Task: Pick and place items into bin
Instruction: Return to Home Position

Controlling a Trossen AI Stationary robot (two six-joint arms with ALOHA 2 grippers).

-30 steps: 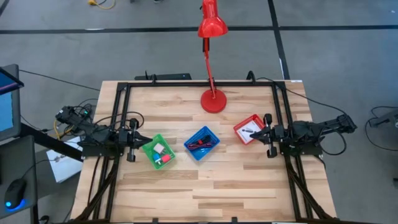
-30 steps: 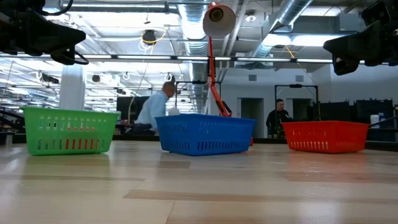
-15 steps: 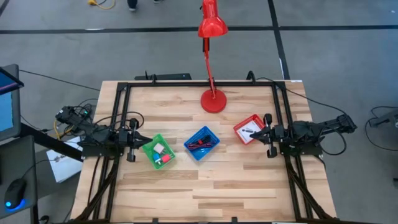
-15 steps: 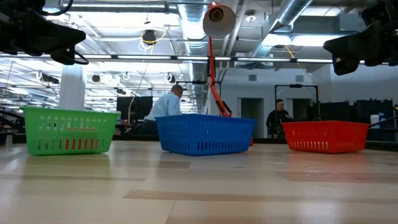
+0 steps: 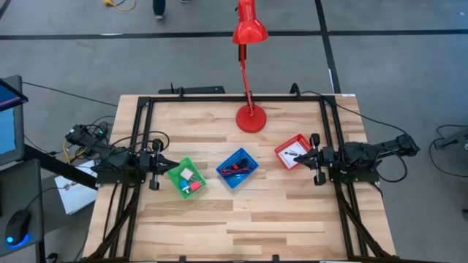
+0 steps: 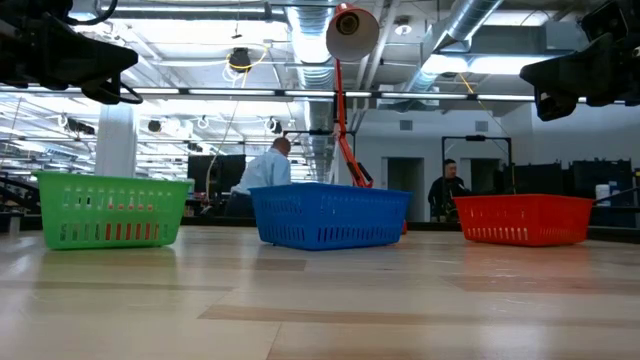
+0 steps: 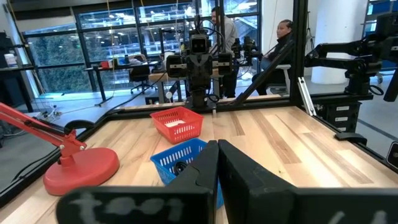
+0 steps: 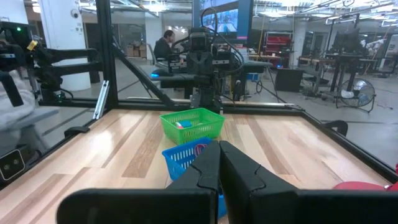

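Three small bins stand in a row on the wooden table. The green bin holds a white packet and a red cube. Dark red and black items lie in the blue bin. A small dark item lies in the red bin. My left gripper hangs level at the table's left edge, just left of the green bin, shut and with nothing in it. My right gripper hangs level at the right edge, by the red bin, shut and with nothing in it.
A tall red desk lamp stands on its round base at the table's far middle, its head beyond the far edge. A black frame runs round the table. People stand in the room behind. The near half of the table is bare wood.
Neither arm nor any item has moved. A person in the room behind the table has stepped a little to the right in the low view.
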